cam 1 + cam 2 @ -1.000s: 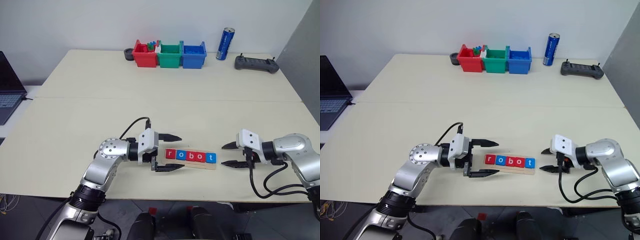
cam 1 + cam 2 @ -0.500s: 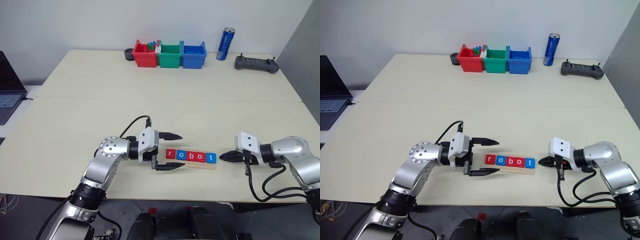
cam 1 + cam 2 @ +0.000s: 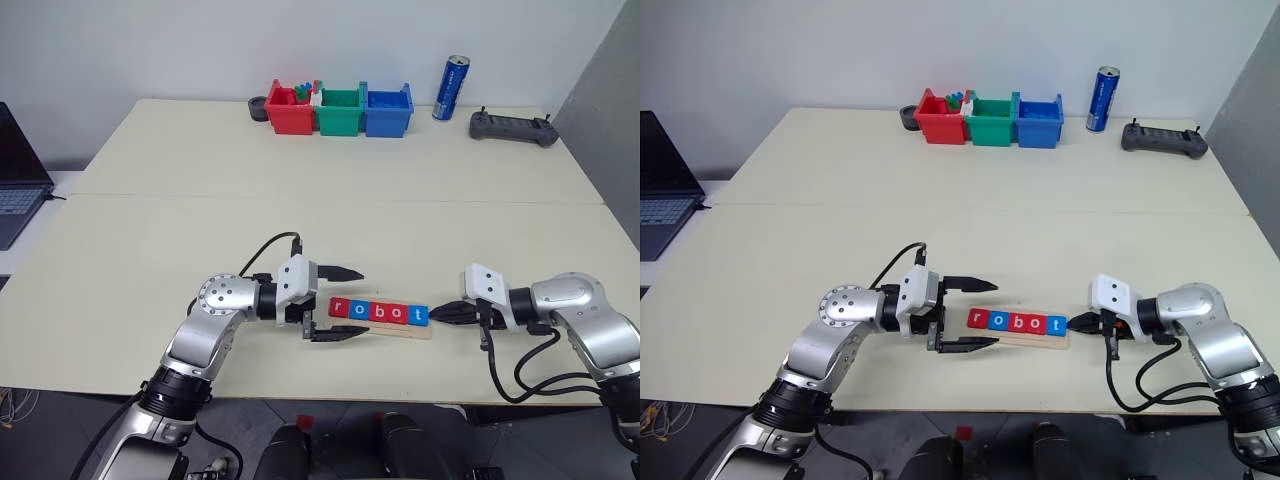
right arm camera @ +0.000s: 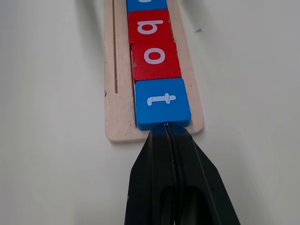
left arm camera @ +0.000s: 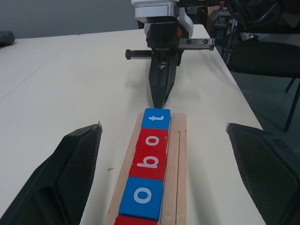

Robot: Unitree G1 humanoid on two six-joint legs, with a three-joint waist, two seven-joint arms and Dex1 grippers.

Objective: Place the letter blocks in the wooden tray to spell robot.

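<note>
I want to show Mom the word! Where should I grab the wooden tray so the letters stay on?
Probably pinch the wooden tray by its two long edges near the middle, from above, keeping it level. It is long, narrow and flat, and the letter blocks just sit on top in a row, so any tilt could slide them off.

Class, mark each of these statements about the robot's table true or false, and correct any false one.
1. The five letter blocks sit in the wooden tray and spell robot. True.
2. The right gripper is wide open. False: its fingers are shut together, their tip at the blue t block.
3. The left gripper is open, with its fingers on either side of the tray's r end. True.
4. The blue can lies on its side. False: it stands upright.
5. The green bin stands between the red bin and blue bin. True.
</note>
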